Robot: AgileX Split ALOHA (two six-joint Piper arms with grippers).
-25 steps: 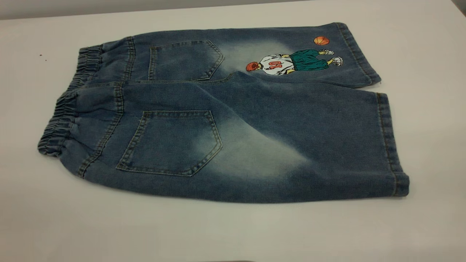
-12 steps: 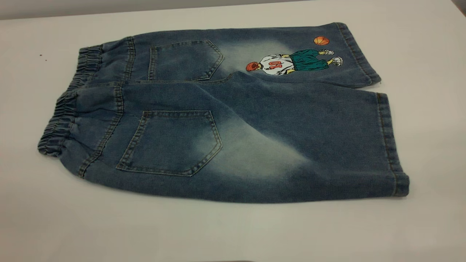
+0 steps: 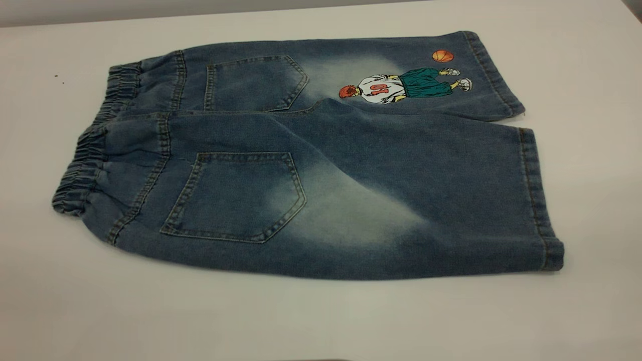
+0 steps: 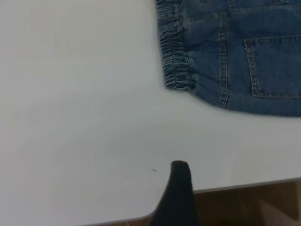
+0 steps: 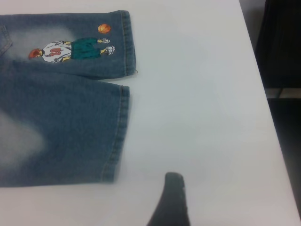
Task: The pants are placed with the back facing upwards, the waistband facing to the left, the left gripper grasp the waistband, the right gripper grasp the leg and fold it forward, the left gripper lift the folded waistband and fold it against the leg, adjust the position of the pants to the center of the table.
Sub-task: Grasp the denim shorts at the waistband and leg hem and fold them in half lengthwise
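One pair of pants [image 3: 311, 160] lies flat on the table [image 3: 321, 321], back side up, unfolded. It shows two back patch pockets, two legs and one gathered waistband [image 3: 88, 150], which points to the exterior view's left; both hems point right. The far leg carries one basketball-player print [image 3: 401, 85] with one small orange ball beside it. The plain leg [image 3: 441, 200], with its whitish faded patch, lies nearer the camera and overlaps the printed leg along the centre seam.

Neither arm appears in the exterior view. In the left wrist view a single black fingertip of the left gripper [image 4: 178, 195] shows above the bare table near its edge, well apart from the waistband [image 4: 174, 52], whose corner lies beyond it. Only that one tip is visible, so how wide the gripper stands cannot be told; nothing is seen in its hold.

In the right wrist view one black fingertip of the right gripper [image 5: 171, 200] likewise shows over bare table, near but not touching the plain leg's hem [image 5: 117, 136]. Its opening cannot be told either, and it touches no cloth.
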